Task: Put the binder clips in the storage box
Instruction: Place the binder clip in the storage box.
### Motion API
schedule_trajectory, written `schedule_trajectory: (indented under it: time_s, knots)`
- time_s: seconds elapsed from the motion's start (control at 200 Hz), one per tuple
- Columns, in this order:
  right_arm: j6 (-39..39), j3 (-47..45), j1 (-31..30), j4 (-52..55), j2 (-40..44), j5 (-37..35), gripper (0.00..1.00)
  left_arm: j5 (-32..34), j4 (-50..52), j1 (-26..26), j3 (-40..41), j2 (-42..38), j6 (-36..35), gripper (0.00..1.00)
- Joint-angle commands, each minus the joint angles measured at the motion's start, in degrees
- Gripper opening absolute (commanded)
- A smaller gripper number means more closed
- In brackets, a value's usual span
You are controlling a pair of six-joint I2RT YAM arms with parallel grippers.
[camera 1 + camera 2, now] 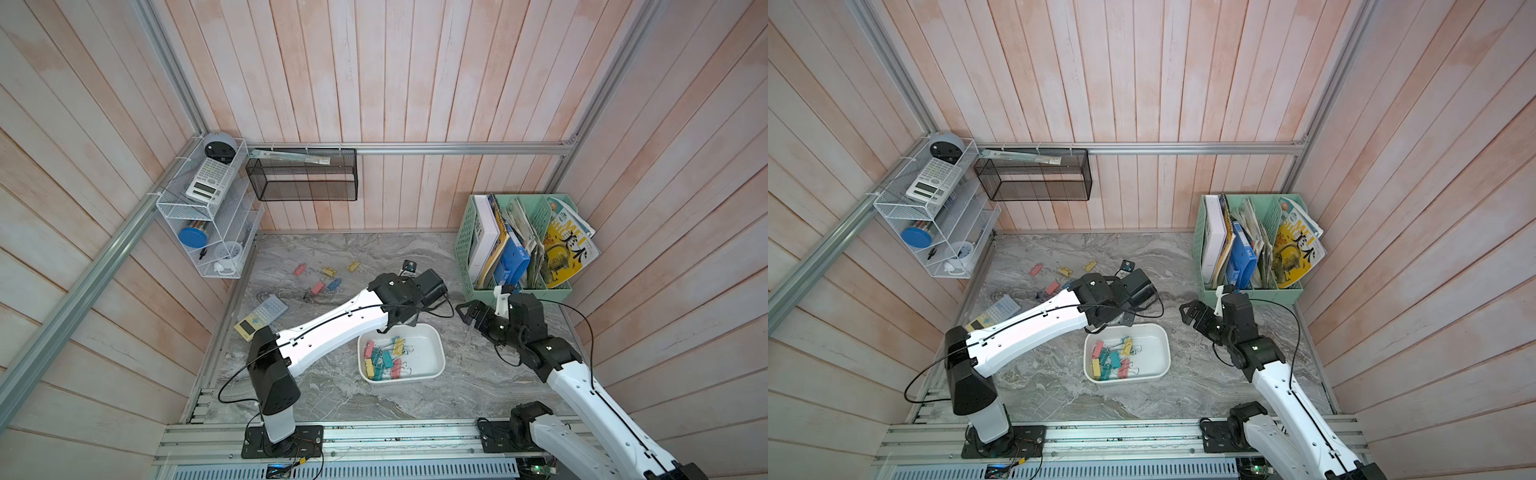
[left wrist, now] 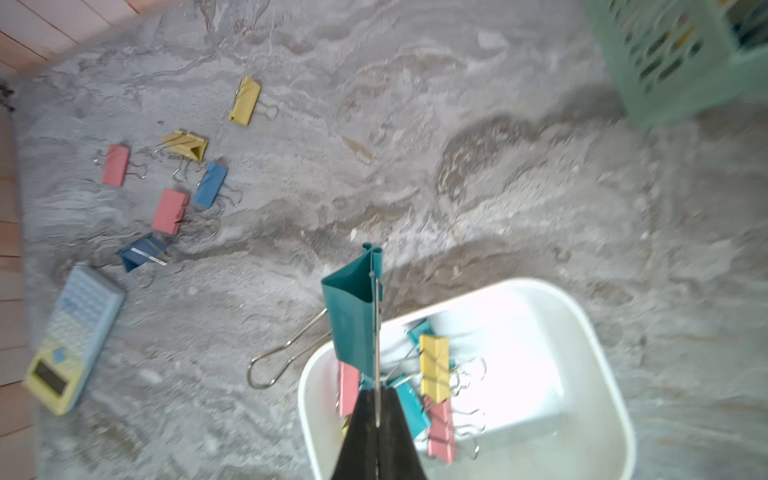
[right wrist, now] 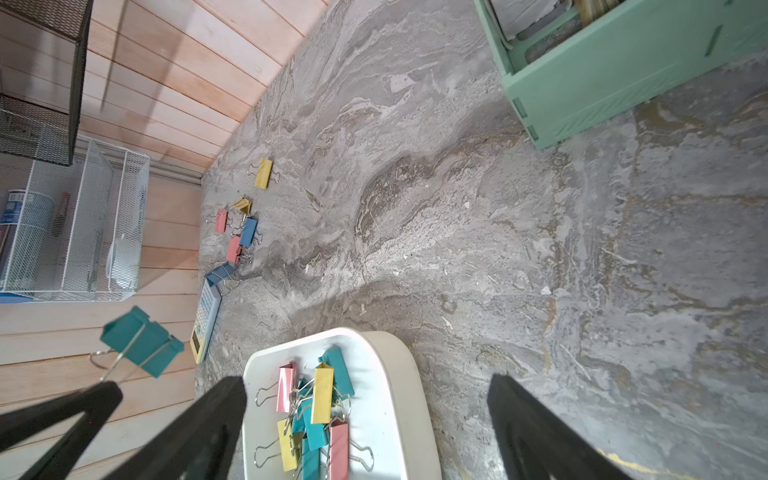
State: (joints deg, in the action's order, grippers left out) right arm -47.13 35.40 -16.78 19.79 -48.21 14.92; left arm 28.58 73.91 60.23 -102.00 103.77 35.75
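A teal binder clip (image 2: 351,316) is gripped by its wire handle in the fully closed left tool (image 2: 377,395), over the rim of the white storage box (image 1: 441,353) at mid-counter (image 1: 415,257), where other binder clips (image 1: 384,357) are piled. The right tool (image 1: 466,312) is spread wide and empty. Six loose clips (image 1: 318,286) are scattered toward the far left corner.

A: Clips (image 2: 434,368)?
B: Matt painted metal w/ shiny bare wire.
A: Box (image 1: 424,353)?
B: White plastic, smooth, glossy.
A: Tabletop (image 3: 457,208)?
B: Grey marble look, matt. Walls (image 1: 374,83): wood planks, pale matt wash. File basket (image 3: 623,75): mint plastic, matt.
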Motion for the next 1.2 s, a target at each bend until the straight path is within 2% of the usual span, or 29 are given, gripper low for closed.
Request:
schedule_trajectory:
  time_s: [0.0,0.145,0.33,0.55,0.62,0.875,1.105,1.195]
  knots:
    - [-0.6,-0.8,0.3,0.2,0.6,1.6,0.98,1.5,8.7,2.7,1.1,3.8,-0.1,0.00]
    - [-0.8,-0.7,0.3,0.5,0.9,1.9,0.98,-7.1,-2.5,3.3,7.4,3.8,-0.1,0.00]
    - [-0.7,-0.5,0.3,1.5,2.2,1.4,0.98,-10.4,-8.2,1.6,11.7,6.7,0.1,0.00]
    - [-0.9,-0.5,0.3,2.1,2.9,0.9,0.97,-9.5,-8.0,1.2,12.8,9.9,-0.4,0.00]
    - [-1.1,-0.4,0.3,2.2,2.8,1.1,0.98,-9.5,-8.4,1.0,13.9,10.0,-0.1,0.04]
    - [-1.1,0.8,0.2,2.6,3.2,1.2,0.97,-9.9,-10.2,0.8,15.8,6.0,0.3,0.31]
    - [-0.9,2.6,-1.2,3.7,4.5,0.5,0.98,-9.5,-13.6,-3.2,14.1,-2.6,-1.9,0.33]
    - [-1.1,3.1,-3.4,3.5,4.9,-0.7,0.98,-8.7,-15.8,-9.3,12.8,-5.9,-3.6,0.34]
